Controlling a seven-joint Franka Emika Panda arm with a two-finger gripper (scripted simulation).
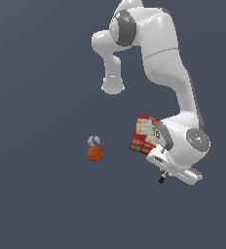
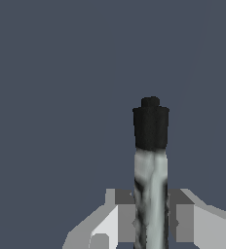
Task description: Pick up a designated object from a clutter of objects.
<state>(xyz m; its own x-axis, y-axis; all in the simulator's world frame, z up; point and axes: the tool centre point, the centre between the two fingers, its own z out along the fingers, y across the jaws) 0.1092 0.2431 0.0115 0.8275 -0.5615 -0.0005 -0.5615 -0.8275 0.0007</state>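
Arm (image 1: pixel 159 53): one, white, rising from its base near the top of the exterior view, bending over and down toward the exterior view's right. The wrist and hand sit low, in front of the red box, tilted so the hand's flat underside faces down and toward the exterior view's left.

Floor (image 1: pixel 37 204): plain dark blue-grey, no edge or wall visible in either view. Wide open ground lies all around the clutter, most of it to the exterior view's left and below the hand.

Red box (image 1: pixel 143 132): one, flat, with yellow-white panels, partly hidden behind the wrist.

Orange ball (image 1: pixel 95 153): one, well apart from the box, toward the exterior view's left.

White-purple ball (image 1: pixel 94 141): one, smaller, touching or just beside the orange ball, on its far side.

Gripper (image 2: pixel 151 221): jaws closed narrow on the marker (image 2: pixel 151 160), fingers (image 2: pixel 184 219) pressed against its pale grey-white shaft on both sides.

Marker: one, thin, black cap pointing away from the wrist camera, clear of the other objects. In the exterior view only a small dark tip (image 1: pixel 161 180) pokes out under the hand; whether it touches the floor cannot be told.
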